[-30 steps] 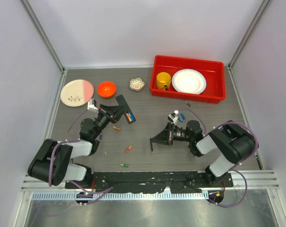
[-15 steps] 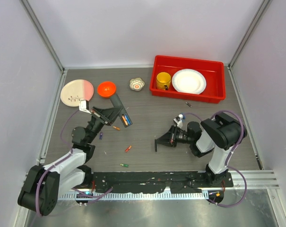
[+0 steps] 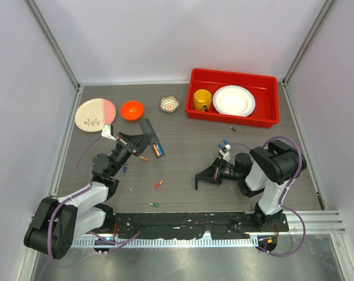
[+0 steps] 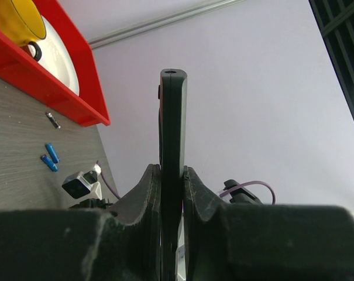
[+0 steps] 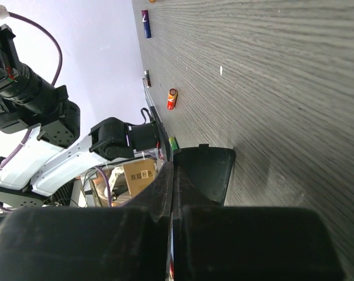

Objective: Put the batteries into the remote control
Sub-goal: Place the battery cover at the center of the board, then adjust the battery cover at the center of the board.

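- The left gripper [image 3: 140, 142] was clenched on the remote control [image 3: 150, 132]. It held the remote at a slant above the table [image 3: 188, 153], near the orange bowl [image 3: 131, 109].
- The overhead view showed the remote's broad face, with orange and blue in a recess near its lower end. The left wrist view showed only its thin edge, standing upright between the two fingers [image 4: 146, 196].
- The right gripper [image 3: 202, 175] was clamped tight on a small black flat piece [image 5: 210, 174], pinched by one edge. The right wrist view showed that piece's rounded outline. From above it was only a dark shape at the gripper's tip.
- Loose batteries lay on the table between the arms: a red battery [image 3: 158, 184], a green battery [image 3: 154, 204], and an orange battery [image 3: 144, 158] just below the remote.
- The left wrist view made out two blue batteries [image 4: 49, 157] lying side by side, with a dark battery [image 4: 52, 120] nearer the red bin [image 4: 77, 105].
- A yellow cup [image 3: 202, 99] and a white plate [image 3: 233, 100] sat inside that bin.
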